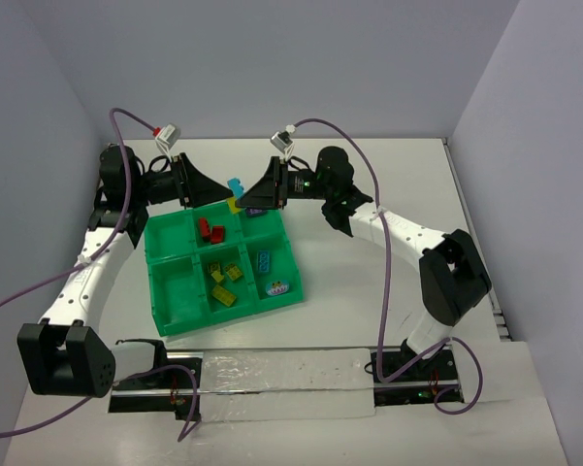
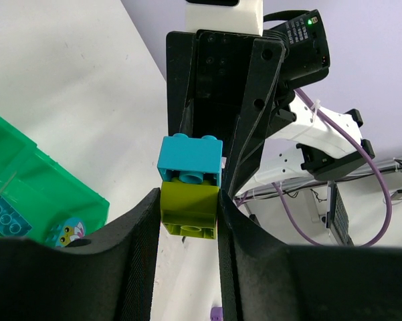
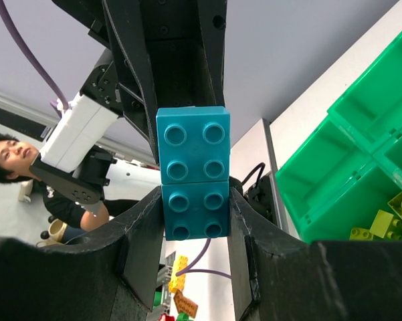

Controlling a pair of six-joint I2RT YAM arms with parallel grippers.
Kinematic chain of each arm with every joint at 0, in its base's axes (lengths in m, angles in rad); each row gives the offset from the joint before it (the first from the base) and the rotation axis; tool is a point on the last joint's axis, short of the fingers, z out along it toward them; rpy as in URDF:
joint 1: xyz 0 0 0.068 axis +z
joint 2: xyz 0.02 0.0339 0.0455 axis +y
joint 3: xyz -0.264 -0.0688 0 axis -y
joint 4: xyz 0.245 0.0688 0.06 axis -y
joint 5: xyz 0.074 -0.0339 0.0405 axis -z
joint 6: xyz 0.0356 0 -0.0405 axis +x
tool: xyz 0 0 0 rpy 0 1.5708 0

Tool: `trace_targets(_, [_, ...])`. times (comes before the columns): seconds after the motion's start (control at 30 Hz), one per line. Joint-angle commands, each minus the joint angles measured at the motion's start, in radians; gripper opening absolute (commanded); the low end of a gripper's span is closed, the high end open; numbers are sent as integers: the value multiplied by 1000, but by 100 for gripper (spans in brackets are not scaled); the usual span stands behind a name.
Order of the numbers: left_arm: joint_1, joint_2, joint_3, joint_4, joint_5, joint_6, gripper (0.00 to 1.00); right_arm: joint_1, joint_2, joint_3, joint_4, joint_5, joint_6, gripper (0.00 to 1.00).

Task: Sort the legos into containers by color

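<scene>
At upper centre of the top view, just past the green tray's far wall, my left gripper pinches the yellow-green brick. My right gripper clamps the light blue brick stuck to it, I judge to pull the two colours apart.

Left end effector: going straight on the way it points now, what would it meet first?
The right end effector, facing it head-on. The joined yellow-green brick and blue brick they hold bridge the gap between them.
</scene>
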Motion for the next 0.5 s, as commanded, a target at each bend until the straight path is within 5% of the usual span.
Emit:
trace_targets(0.0, [-1,1,-5,34,28,12,2,-9,-26,-8,52,7,-1,0])
trace_targets(0.47, [-1,6,-200,182,72,-61,0,-44,-60,-185,77,5,-15,0])
